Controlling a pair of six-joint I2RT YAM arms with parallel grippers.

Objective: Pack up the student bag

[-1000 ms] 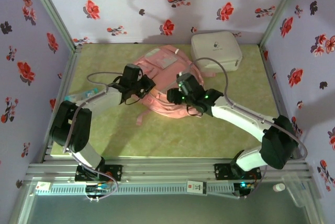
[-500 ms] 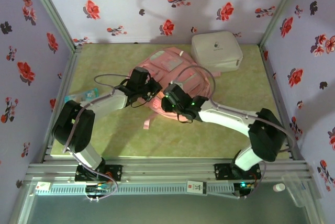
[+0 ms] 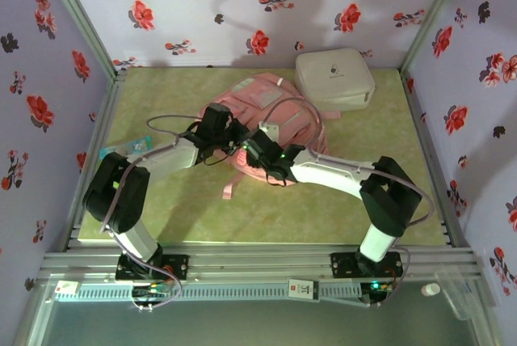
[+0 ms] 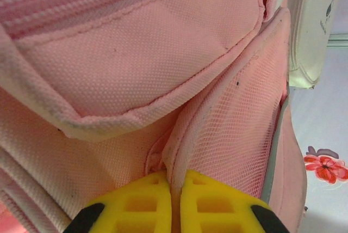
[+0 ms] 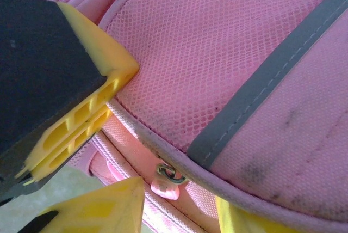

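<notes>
The student bag (image 3: pixel 284 113) lies flat at the centre of the top view, just below and left of the white case (image 3: pixel 334 78). At the bottom of its wrist view the left gripper (image 4: pixel 175 203) is pinched tight on a raised pink seam of the bag. The right gripper (image 5: pixel 176 196) stands partly open at the bag's lower edge, a small zip pull (image 5: pixel 166 183) between its fingers; whether it grips anything I cannot tell.
</notes>
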